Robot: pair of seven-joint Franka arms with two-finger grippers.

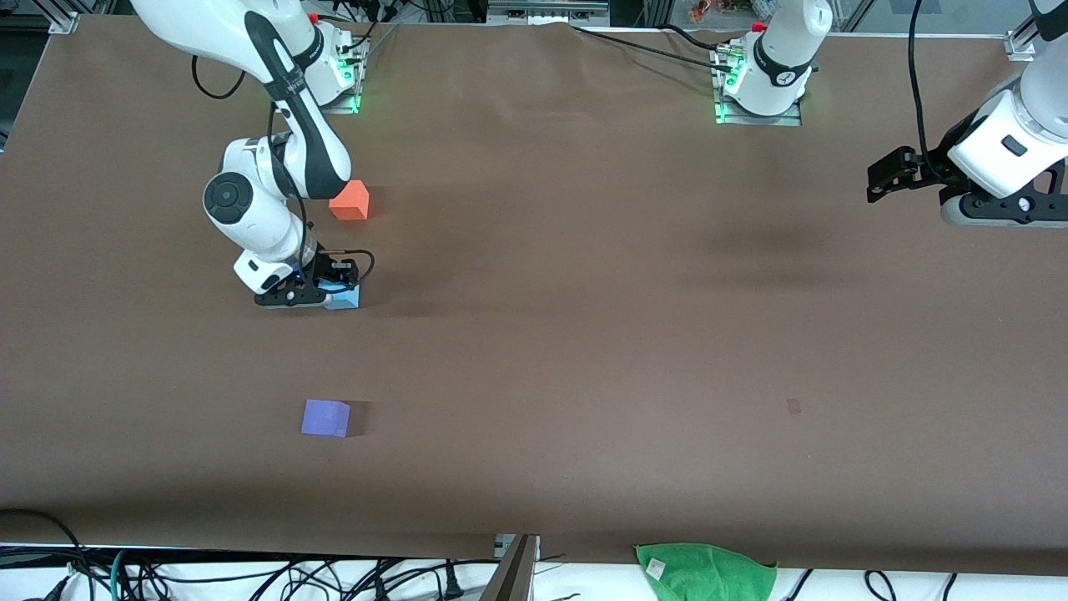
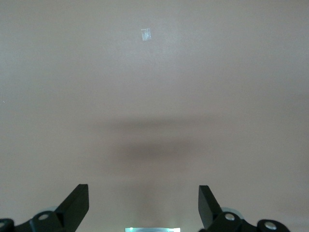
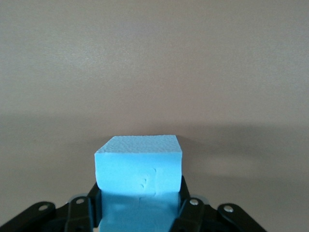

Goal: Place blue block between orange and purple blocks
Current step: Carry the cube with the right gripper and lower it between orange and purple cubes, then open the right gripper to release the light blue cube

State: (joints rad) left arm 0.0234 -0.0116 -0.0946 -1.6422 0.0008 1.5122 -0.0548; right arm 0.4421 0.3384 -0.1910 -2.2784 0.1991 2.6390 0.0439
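The right gripper [image 1: 321,290] is clamped on the blue block [image 1: 346,297], low at the bench [image 1: 584,334], between the orange block [image 1: 350,200] and the purple block [image 1: 325,417]. The left gripper [image 1: 889,177] waits spread wide above its end of the bench.

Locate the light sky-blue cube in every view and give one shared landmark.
Front view: light sky-blue matte cube under the right gripper, between the orange and purple cubes.
Left wrist view: not in it.
Right wrist view: cube between the fingers.
Shared landmark: brown table.
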